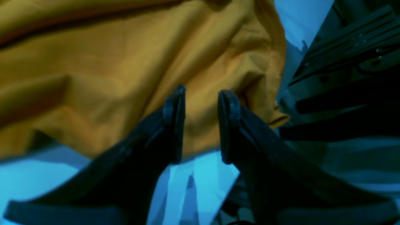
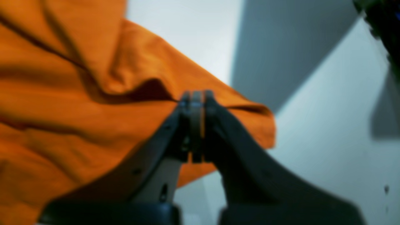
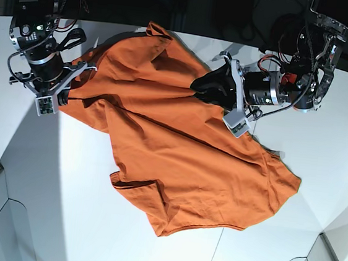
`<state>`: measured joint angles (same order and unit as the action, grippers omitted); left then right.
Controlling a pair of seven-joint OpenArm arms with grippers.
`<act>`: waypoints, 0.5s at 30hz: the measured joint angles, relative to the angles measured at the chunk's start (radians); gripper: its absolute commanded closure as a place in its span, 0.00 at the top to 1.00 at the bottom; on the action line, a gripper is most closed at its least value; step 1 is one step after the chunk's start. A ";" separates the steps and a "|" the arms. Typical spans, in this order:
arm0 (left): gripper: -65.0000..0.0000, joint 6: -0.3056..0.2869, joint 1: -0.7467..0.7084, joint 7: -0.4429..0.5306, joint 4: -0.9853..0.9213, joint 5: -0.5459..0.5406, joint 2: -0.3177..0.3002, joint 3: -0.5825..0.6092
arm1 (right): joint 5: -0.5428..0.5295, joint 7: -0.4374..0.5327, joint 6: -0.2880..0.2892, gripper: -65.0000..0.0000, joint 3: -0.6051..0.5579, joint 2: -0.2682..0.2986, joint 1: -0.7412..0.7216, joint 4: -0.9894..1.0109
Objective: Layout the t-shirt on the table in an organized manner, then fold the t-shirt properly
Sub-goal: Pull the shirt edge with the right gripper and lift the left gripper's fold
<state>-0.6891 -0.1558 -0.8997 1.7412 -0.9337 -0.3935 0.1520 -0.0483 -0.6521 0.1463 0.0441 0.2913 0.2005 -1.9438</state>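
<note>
Shirt (image 3: pixel 183 162) lying crumpled and spread diagonally across the white tabletop (image 3: pixel 43 185), hem nearest | right end effector (image 2: pixel 195 98) clenching a fold of shirt edge, at the base view's left | left end effector (image 1: pixel 201 93) resting over the shirt's far side, jaws parted, fabric visible between them.

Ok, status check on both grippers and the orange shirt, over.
Right gripper shut on the orange fabric t-shirt. Left gripper part open over the cloth, no grip seen. T-shirt rumpled, unfolded on the white table. Nothing in the way.
</note>
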 measured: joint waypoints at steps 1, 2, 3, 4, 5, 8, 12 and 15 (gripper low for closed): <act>0.32 0.000 -0.020 -0.001 0.000 0.002 0.000 -0.010 | 0.000 0.001 0.026 0.00 -0.016 0.000 -0.006 0.000; 0.32 0.000 -0.042 -0.004 0.000 0.002 0.000 -0.020 | 0.000 0.000 0.042 0.00 -0.034 -0.001 -0.016 0.001; 0.32 0.000 -0.060 -0.005 0.000 0.003 0.000 -0.032 | 0.000 0.000 0.055 0.00 -0.051 -0.005 -0.031 0.001; 0.32 0.000 -0.074 0.003 0.000 0.004 0.000 -0.045 | 0.000 0.002 0.060 0.00 -0.064 -0.014 -0.047 0.003; 0.32 0.000 -0.083 0.019 0.000 0.005 0.001 -0.060 | 0.000 0.005 0.069 0.00 -0.078 -0.024 -0.063 0.006; 0.32 0.000 -0.093 0.036 0.000 0.005 0.008 -0.080 | -0.005 0.019 0.071 0.00 -0.123 -0.039 -0.106 0.055; 0.32 0.001 -0.099 0.038 0.000 0.004 0.039 -0.076 | 0.000 0.031 0.094 0.00 -0.167 -0.065 -0.158 0.176; 0.32 0.000 -0.097 0.055 0.000 0.003 0.073 -0.079 | -0.004 0.046 0.105 0.00 -0.179 -0.089 -0.208 0.249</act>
<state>-0.6888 -0.2523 -0.8444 1.7409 -0.9306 -0.3206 0.0734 -0.0521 -0.6064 0.2512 -0.1349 0.2020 -0.0071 -1.6947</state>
